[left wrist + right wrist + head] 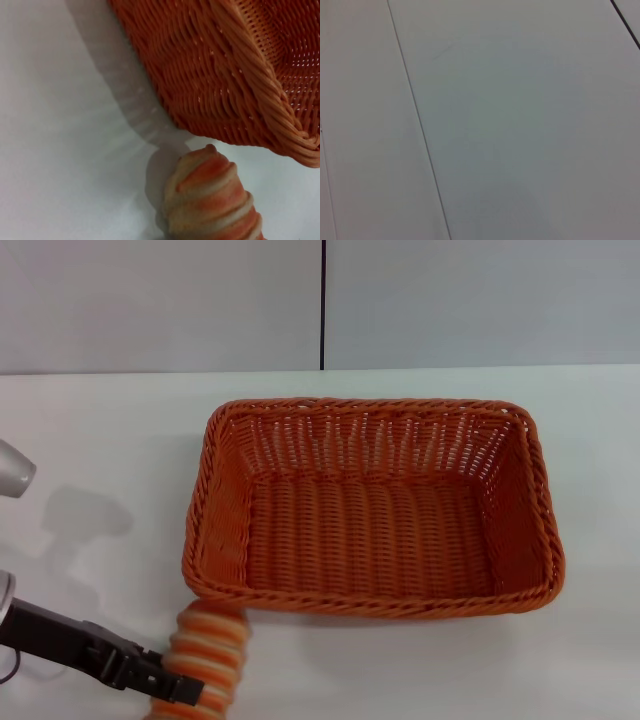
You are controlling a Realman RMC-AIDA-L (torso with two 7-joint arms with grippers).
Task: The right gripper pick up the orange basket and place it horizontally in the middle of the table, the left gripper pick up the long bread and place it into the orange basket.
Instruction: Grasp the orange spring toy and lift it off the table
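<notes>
The orange basket [370, 510] lies lengthwise across the middle of the white table [100, 440], open side up and empty. At the bottom left of the head view my left gripper [188, 690] is closing on the long bread [208, 648]. The striped loaf points toward the basket's near left corner and its tip is just short of the rim. In the left wrist view the long bread [210, 200] lies on the table, its shadow beneath it, beside the orange basket [220, 75]. My right gripper is out of view.
A grey wall [160, 300] with a dark vertical seam [323, 300] stands behind the table. The right wrist view shows only grey panels [520, 125]. Part of the left arm's silver link [12, 472] shows at the left edge.
</notes>
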